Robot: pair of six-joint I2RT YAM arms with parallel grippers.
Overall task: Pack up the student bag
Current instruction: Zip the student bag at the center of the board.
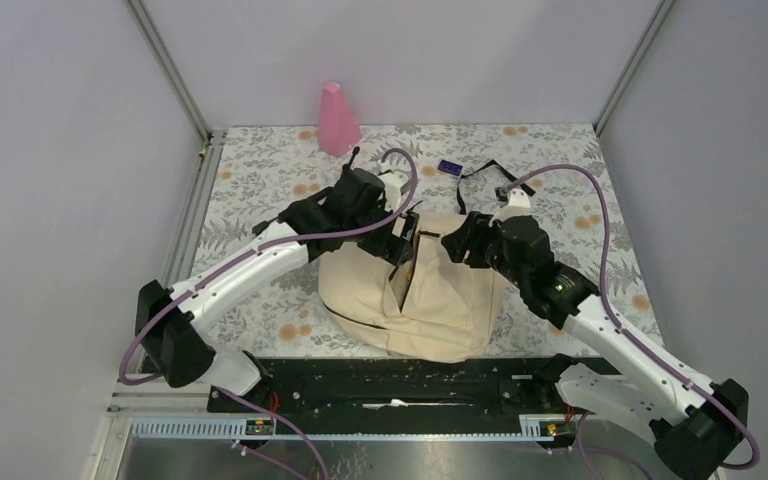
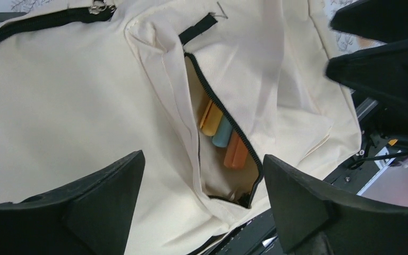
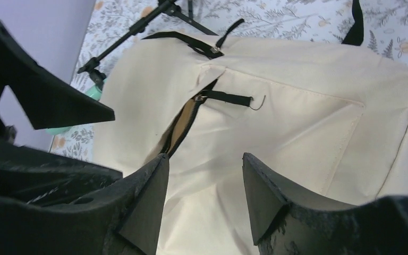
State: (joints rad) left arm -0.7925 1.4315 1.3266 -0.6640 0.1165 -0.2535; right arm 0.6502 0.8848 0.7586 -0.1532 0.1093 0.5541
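The floral table [image 1: 260, 180] is carrying the student bag [image 1: 430, 310], which is lying flat near the middle, close to the arms' bases, front face up. Both arms are reaching in over it from opposite sides. The left gripper [image 2: 203, 159] is hanging above the bag w/ fingers spread wide & gripping nothing. The right gripper [image 3: 206, 159] is hovering just beside it, fingers clearly parted, also empty. Biggest risk, prob.: the two grippers are working very near each other, so either one dropping in could be knocking the other. Next, the bag is soft. A pull on one side w/o the other side pinned would likely be dragging or bunching the whole thing instead of moving the zipper [image 2: 212, 90]. The front pocket [image 2: 234, 178] is gaping open. The yellow stick [image 2: 211, 119], blue stick [image 2: 223, 133] & orange stick [image 2: 236, 151] are sitting just inside its mouth, so tilting the bag could be spilling them, or the zipper teeth could be catching on them. The pull tab [image 3: 228, 97] is thin & lying flat on the cloth, so fingers closing there may be pinching fabric instead. The pink cone [image 1: 337, 120] & a small dark item [image 1: 449, 167] are sitting well apart at the far side. Whether they belong inside isn't clear, but zipping up early would be leaving them out.
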